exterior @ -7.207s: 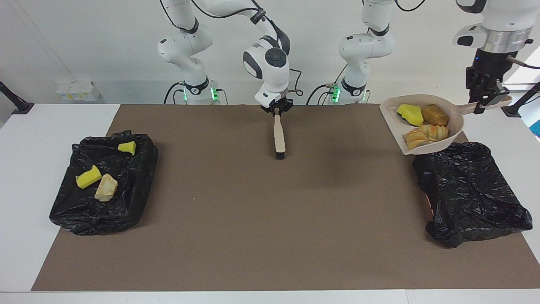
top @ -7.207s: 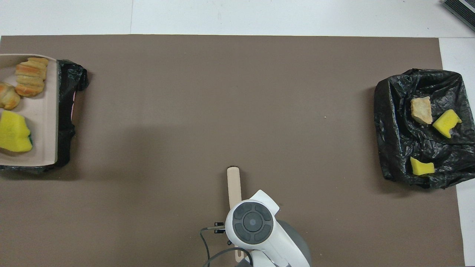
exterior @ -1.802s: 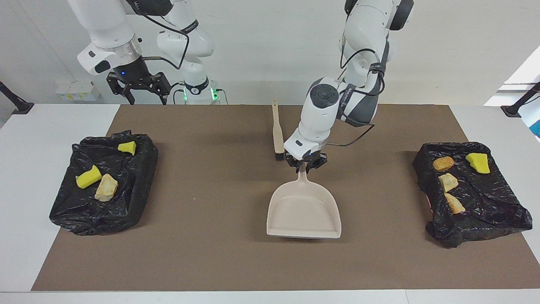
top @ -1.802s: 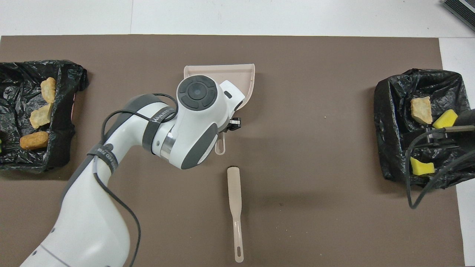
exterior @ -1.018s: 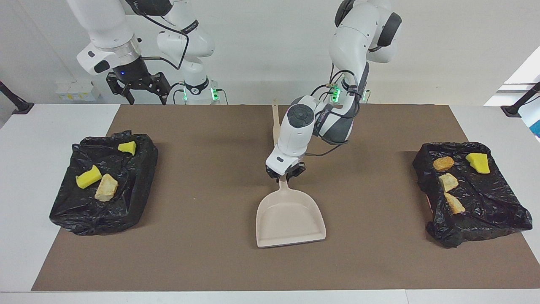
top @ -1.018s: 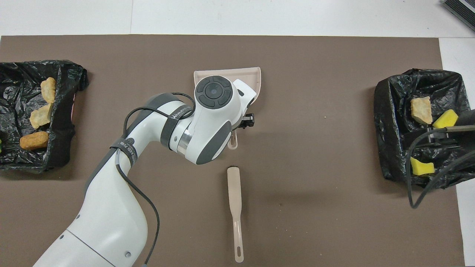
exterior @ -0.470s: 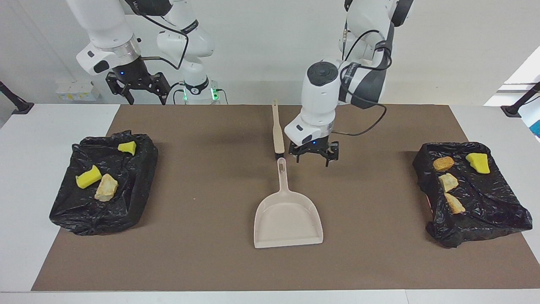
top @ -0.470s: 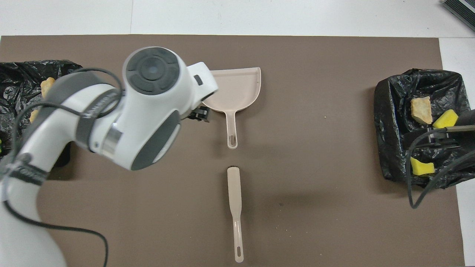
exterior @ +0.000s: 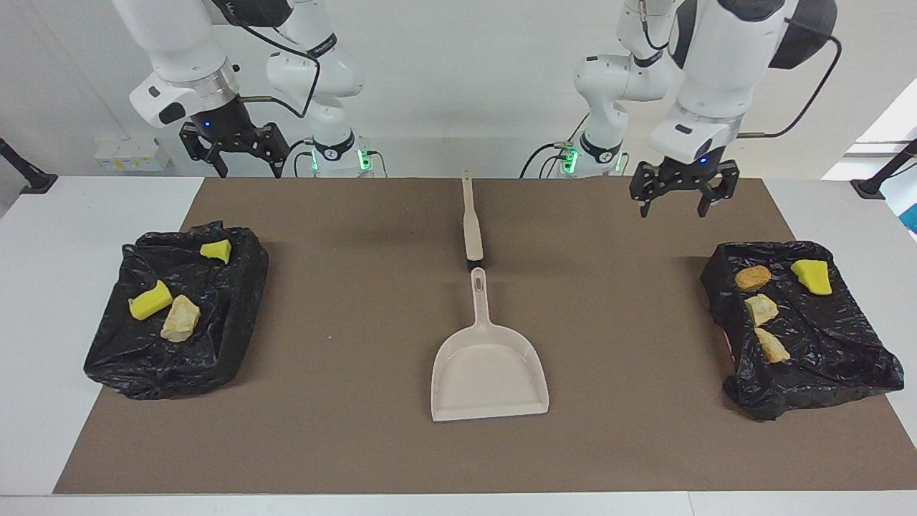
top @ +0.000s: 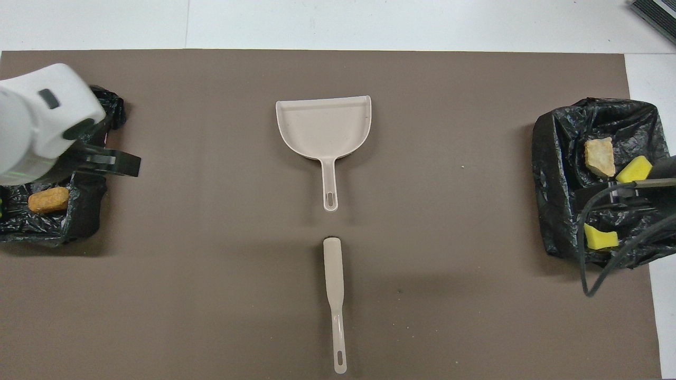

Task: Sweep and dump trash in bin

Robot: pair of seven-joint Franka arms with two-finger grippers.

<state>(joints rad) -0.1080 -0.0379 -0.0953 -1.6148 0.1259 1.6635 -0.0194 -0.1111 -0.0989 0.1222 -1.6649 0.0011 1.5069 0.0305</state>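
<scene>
**Trash lies in both bins, both grippers up and empty**

Grippers come first, nearest the robots. The right gripper [exterior: 235, 152] hangs with its jaws spread and empty over the table edge at the right arm's end. The left gripper [exterior: 683, 192] hangs over the brown mat [exterior: 358, 444], likewise spread and holding nothing.

Along the middle of the mat lies the slim beige brush with black bristles [exterior: 471, 228], and just farther out, end to end with it, the flat beige plastic dustpan [exterior: 489, 369], empty.

The trash sits well apart from both sets of jaws. Below the right gripper, the crumpled black bag-lined bin [exterior: 215, 344] holds two yellow sponge chunks [exterior: 150, 301] and one tan roll [exterior: 180, 318]. Below the left gripper, the other black bag-lined bin [exterior: 824, 373] holds three tan, orange-striped rolls [exterior: 761, 309] and a yellow sponge piece [exterior: 812, 276].
</scene>
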